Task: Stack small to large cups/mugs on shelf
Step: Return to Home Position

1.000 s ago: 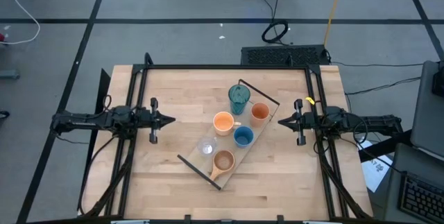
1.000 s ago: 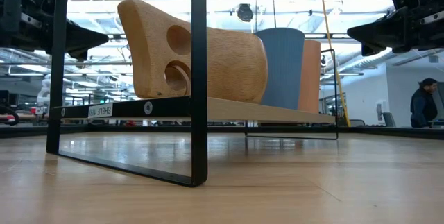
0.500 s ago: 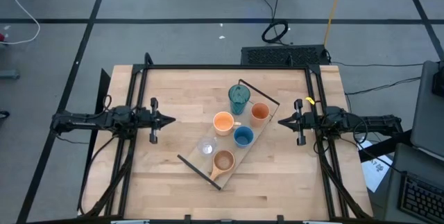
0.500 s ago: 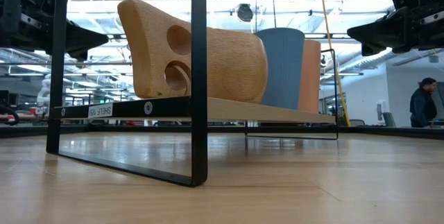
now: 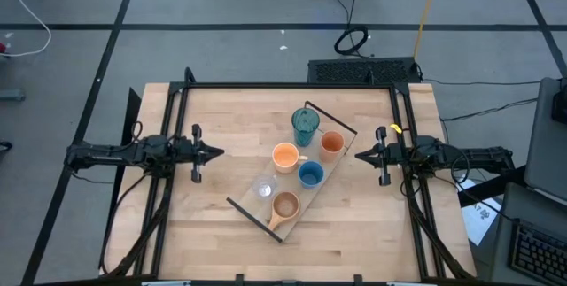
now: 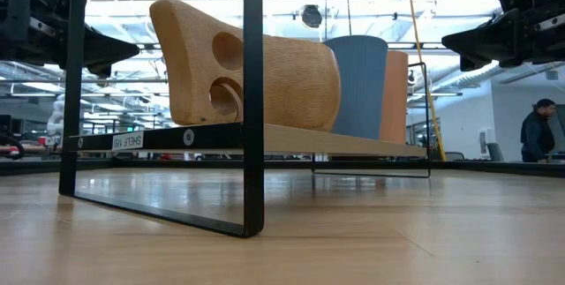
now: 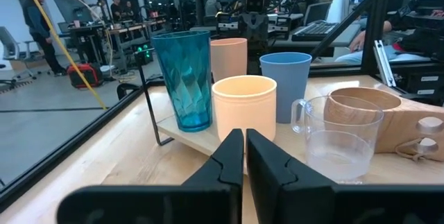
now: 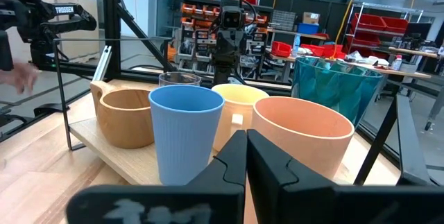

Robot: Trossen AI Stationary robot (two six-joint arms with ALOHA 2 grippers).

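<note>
The shelf (image 5: 307, 195), a light-wood board with black end rails, lies slantwise on the table's middle. Six cups stand on it: a teal tumbler (image 5: 305, 126), an orange cup (image 5: 331, 144), an orange mug (image 5: 285, 156), a blue cup (image 5: 310, 174), a clear cup (image 5: 263, 188) and a tan handled mug (image 5: 284, 204). My left gripper (image 5: 220, 153) hovers shut and level at the table's left, pointing at the cups (image 7: 244, 106). My right gripper (image 5: 359, 154) hovers shut and level at the right, facing the blue cup (image 8: 186, 137) and orange cup (image 8: 305, 148). Neither touches anything.
A black frame (image 5: 292, 85) runs round the tabletop's far and side edges. Bare wood lies between each gripper and the shelf and along the near edge. In the low view the tan mug (image 6: 256, 73) stands nearest. A person (image 6: 537, 131) stands in the room beyond.
</note>
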